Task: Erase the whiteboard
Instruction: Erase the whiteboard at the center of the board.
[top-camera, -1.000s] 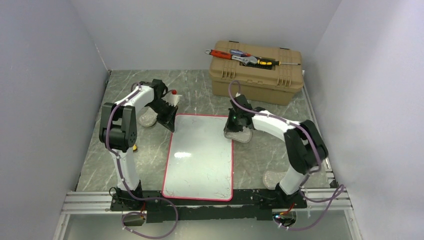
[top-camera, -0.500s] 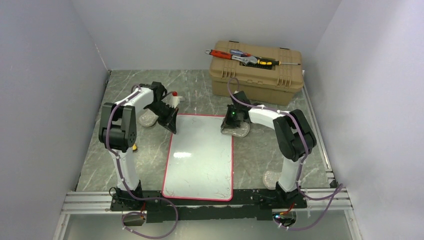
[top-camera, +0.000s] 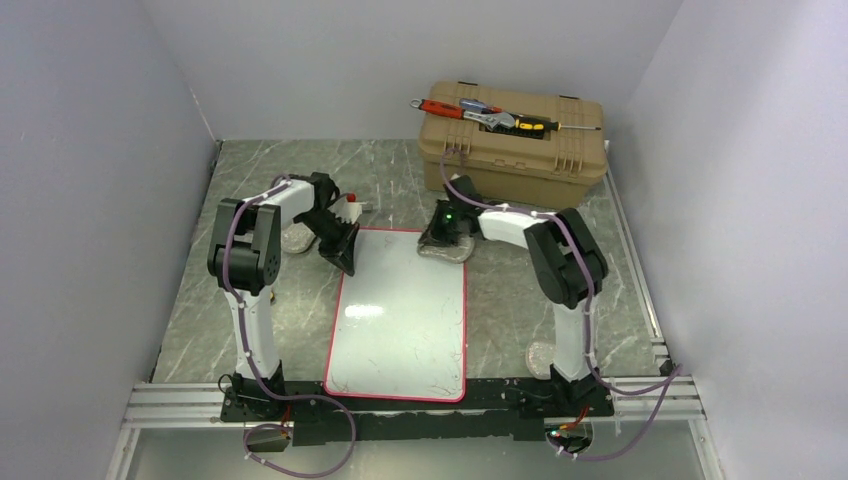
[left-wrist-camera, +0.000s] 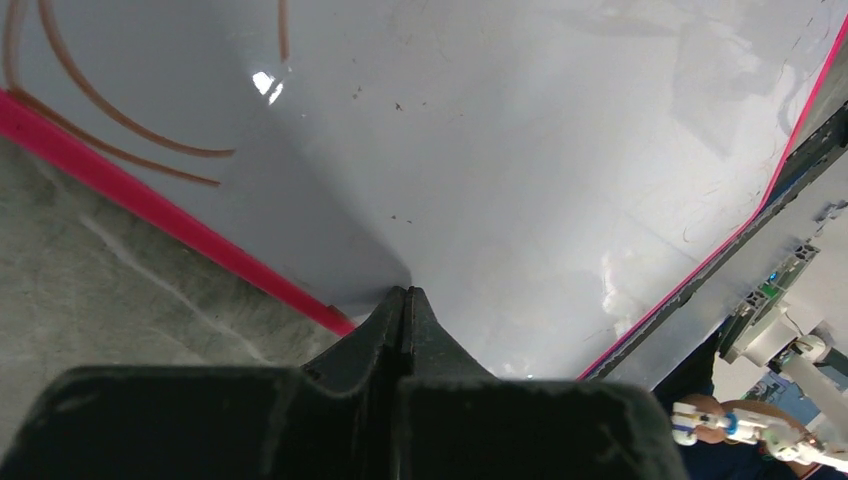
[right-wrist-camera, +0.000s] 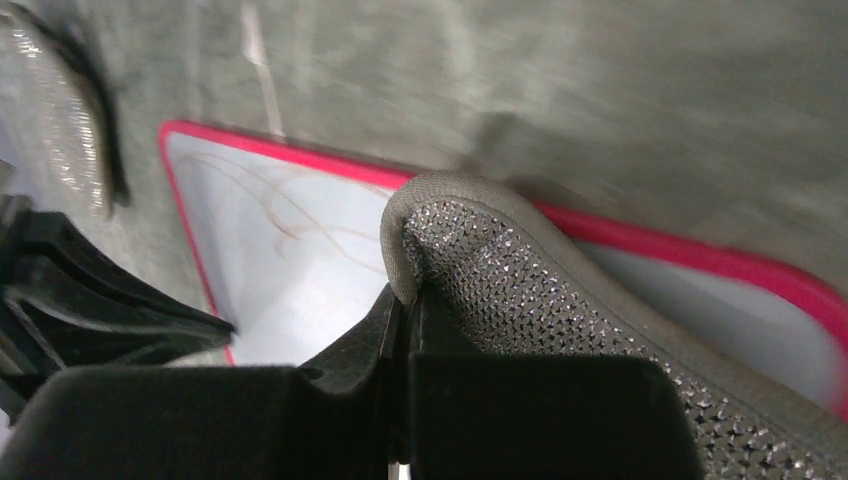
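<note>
The whiteboard (top-camera: 400, 315) lies flat in the middle of the table, white with a thin red rim. Brown pen scribbles (left-wrist-camera: 120, 130) show near its far left corner. My left gripper (top-camera: 345, 262) is shut and empty, its tip (left-wrist-camera: 405, 292) pressing on the board just inside the red rim (left-wrist-camera: 150, 205). My right gripper (top-camera: 440, 238) is shut on a grey glittery cloth (right-wrist-camera: 520, 280), which lies over the board's far right corner (top-camera: 447, 252). In the right wrist view the board (right-wrist-camera: 290, 270) shows faint scribbles beyond the fingertips (right-wrist-camera: 395, 310).
A tan toolbox (top-camera: 515, 150) with hand tools (top-camera: 480, 112) on its lid stands at the back right. A second grey cloth (top-camera: 295, 238) lies left of the board. A third cloth (top-camera: 543, 357) lies by the right arm's base.
My right gripper has dragged the grey cloth left and away, from beside the board onto its far right corner. My left gripper has shifted slightly onto the far left corner.
</note>
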